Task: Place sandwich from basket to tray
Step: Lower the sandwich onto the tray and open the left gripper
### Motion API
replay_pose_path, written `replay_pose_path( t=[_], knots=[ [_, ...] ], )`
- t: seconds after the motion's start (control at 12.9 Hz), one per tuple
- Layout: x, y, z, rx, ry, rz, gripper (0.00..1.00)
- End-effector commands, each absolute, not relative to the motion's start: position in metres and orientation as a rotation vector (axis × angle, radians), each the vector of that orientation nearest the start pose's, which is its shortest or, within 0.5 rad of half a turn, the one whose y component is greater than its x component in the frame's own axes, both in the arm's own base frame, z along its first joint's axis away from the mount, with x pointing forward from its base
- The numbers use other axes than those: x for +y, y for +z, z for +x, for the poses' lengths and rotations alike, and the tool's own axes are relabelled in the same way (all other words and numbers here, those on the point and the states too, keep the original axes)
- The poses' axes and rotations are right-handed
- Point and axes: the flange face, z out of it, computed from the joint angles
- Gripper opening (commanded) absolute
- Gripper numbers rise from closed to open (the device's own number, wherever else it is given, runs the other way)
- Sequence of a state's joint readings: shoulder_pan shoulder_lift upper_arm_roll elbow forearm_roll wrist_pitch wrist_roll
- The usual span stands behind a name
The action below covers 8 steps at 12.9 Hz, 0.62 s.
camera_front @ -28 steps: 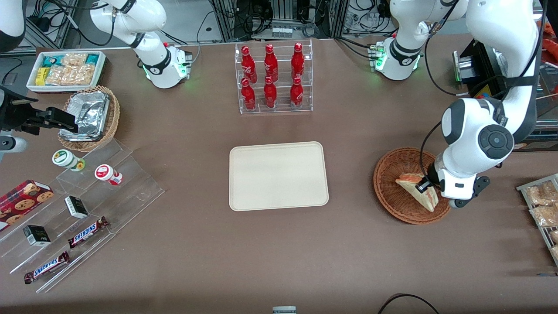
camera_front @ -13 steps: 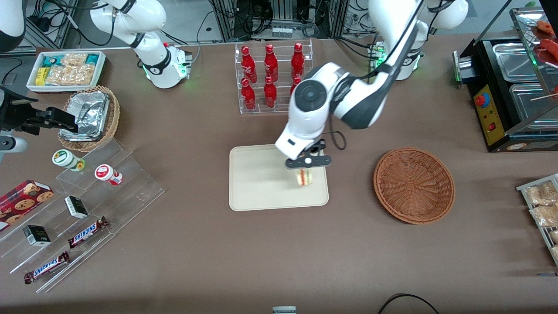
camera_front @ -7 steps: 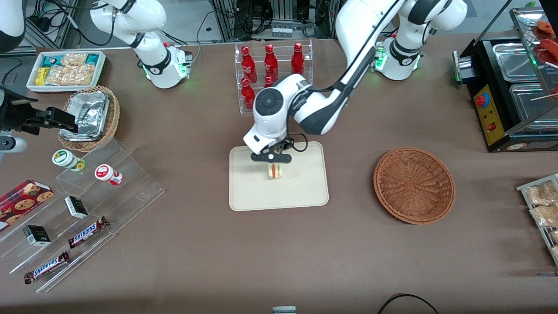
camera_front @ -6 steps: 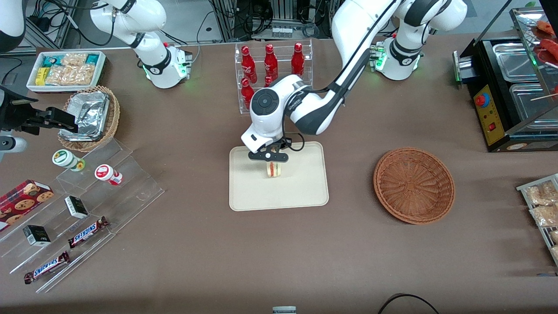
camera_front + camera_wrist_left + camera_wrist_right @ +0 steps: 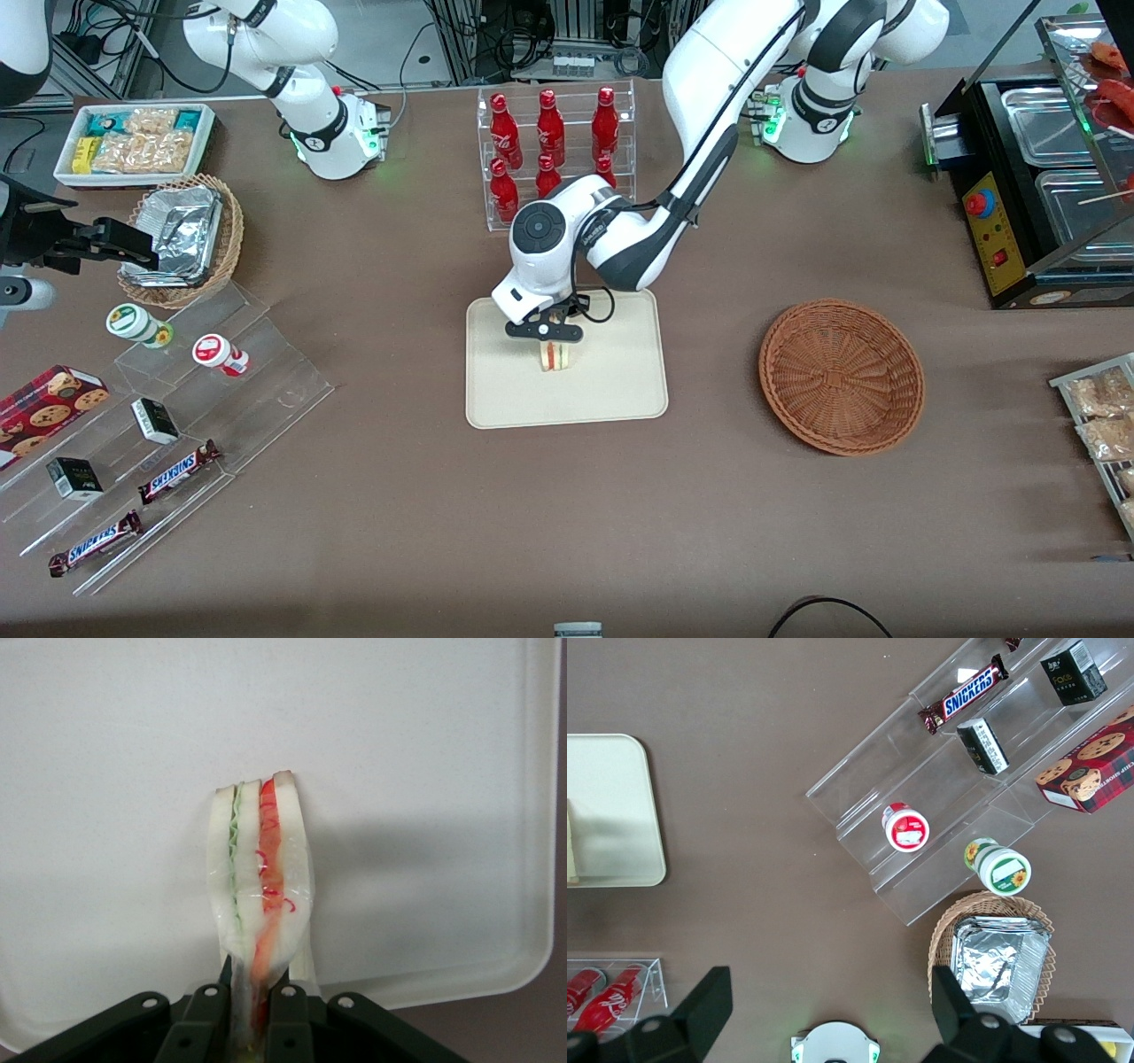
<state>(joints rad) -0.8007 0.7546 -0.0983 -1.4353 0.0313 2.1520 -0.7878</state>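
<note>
Sandwich held edge-up over the tray.
The gripper (image 5: 555, 336) is pinching the sandwich (image 5: 258, 877) above the tray (image 5: 620, 390), well apart from the basket (image 5: 842, 377).

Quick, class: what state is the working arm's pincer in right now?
Left arm's pincer: shut on the sandwich, holding it edge-up over the tray.
</note>
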Motion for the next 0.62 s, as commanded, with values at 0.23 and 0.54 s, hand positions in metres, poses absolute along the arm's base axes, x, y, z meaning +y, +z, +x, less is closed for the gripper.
replay_pose_path(
  t=[0.23, 0.54],
  knots=[
    [-0.558, 0.236, 0.465, 0.147, 0.015, -3.102, 0.11],
    [-0.559, 0.248, 0.467, 0.089, -0.003, -3.113, 1.00]
  ],
)
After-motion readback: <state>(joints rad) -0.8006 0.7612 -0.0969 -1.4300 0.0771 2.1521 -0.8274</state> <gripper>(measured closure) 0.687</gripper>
